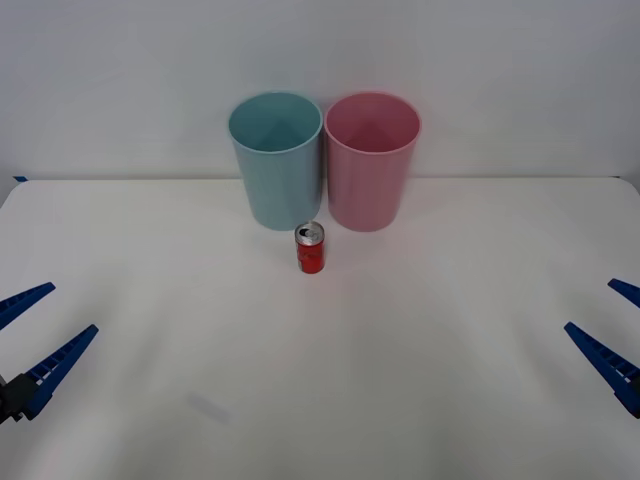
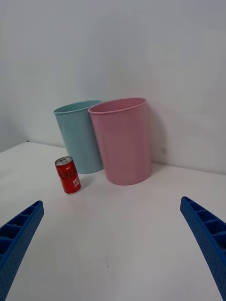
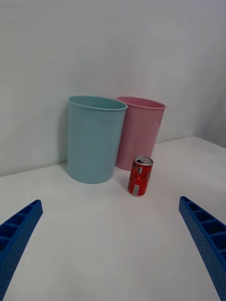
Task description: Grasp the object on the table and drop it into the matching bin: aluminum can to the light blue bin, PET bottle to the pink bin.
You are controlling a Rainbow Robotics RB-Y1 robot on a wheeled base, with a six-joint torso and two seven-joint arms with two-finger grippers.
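Markings on the aluminum can, standing on the table just in front of the light blue bin and the pink bin.
The can's red wall carries a black script logo, seen from the right wrist view, whose letters are too small to read with certainty; in the left wrist view a pale label panel low on the can's side bears fine print that cannot be made out. No text, number or sign can be read on either bin or on the table.
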